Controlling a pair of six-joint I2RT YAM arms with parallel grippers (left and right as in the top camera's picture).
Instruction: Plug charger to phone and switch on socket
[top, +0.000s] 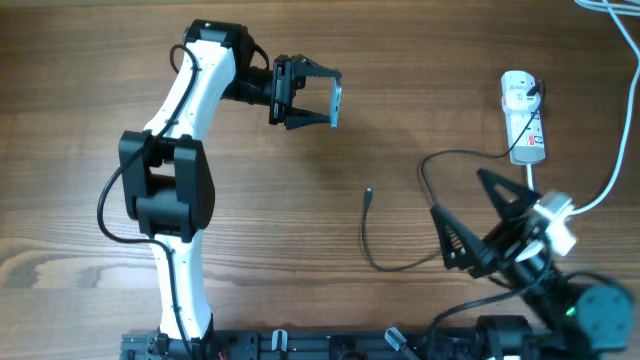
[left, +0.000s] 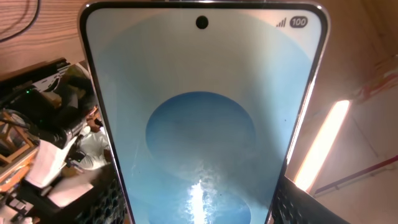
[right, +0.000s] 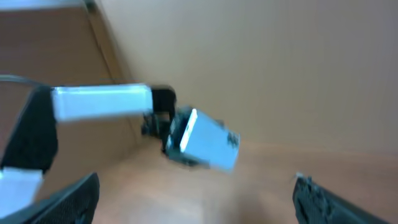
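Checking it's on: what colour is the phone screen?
The phone shows pale blue with a darker blue circle; best in left wrist view.

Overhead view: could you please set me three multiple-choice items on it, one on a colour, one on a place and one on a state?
1. What colour is the body of the socket?
A. white
B. blue
C. green

2. Where is the phone?
A. on top of the socket
B. in the left hand
C. in the right hand

3. How is the right hand?
A. shut on the phone
B. shut on the socket
C. open and empty

Answers:
1 A, it is white with only small marks.
2 B, the left hand's fingers clamp the phone by its edges.
3 C, its fingers are spread with nothing between them.
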